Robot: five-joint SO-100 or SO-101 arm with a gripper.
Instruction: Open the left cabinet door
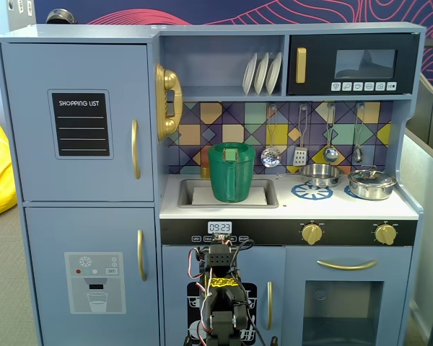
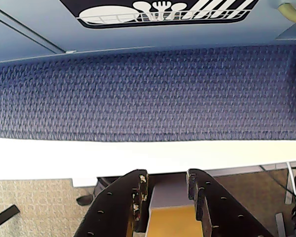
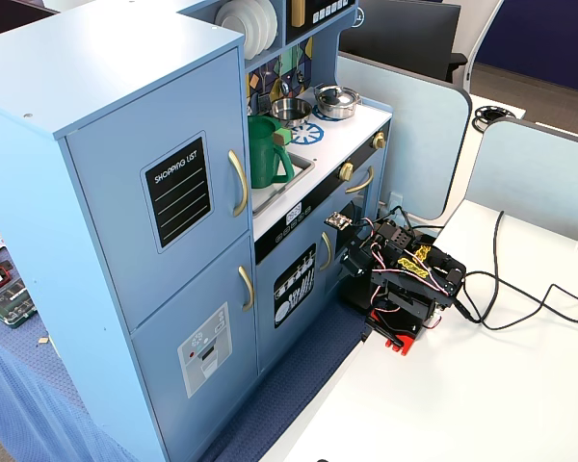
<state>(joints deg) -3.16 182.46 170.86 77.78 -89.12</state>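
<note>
The toy kitchen point(image 1: 289, 209) stands on a blue woven cloth point(image 2: 148, 94), and everything here sits in relation to it. The left cabinet door point(image 1: 76, 119), blue-grey with a black "SHOPPING LIST" chalkboard panel point(image 1: 81, 124), fills the upper part of the kitchen's tall fridge column, at the left end in a fixed view. It lies flush with the frame, closed, and its vertical gold bar handle point(image 1: 135, 149) runs along the door's right edge. In another fixed view the same door point(image 3: 159, 207) faces the white table point(image 3: 482, 385), handle point(image 3: 238, 183) untouched.

Below it is the door with the grey water-dispenser print point(image 1: 95, 282), also shut. To the right of the fridge column, a green pitcher point(image 1: 231, 173) stands in the kitchen's sink point(image 1: 267, 194), and a steel pot point(image 1: 372, 184) sits on the stove top.

The robot arm point(image 3: 400, 279) is folded low in front of the kitchen's bottom middle, just before the small door with the black dish print point(image 3: 294, 286), well below the chalkboard door and off to one side of it. In the wrist view the gripper point(image 2: 166, 190) points at the cloth and the foot of the kitchen; its two black fingers point(image 2: 130, 197) stand a little apart with nothing between them, so the pincer is released and touches no door.
</note>
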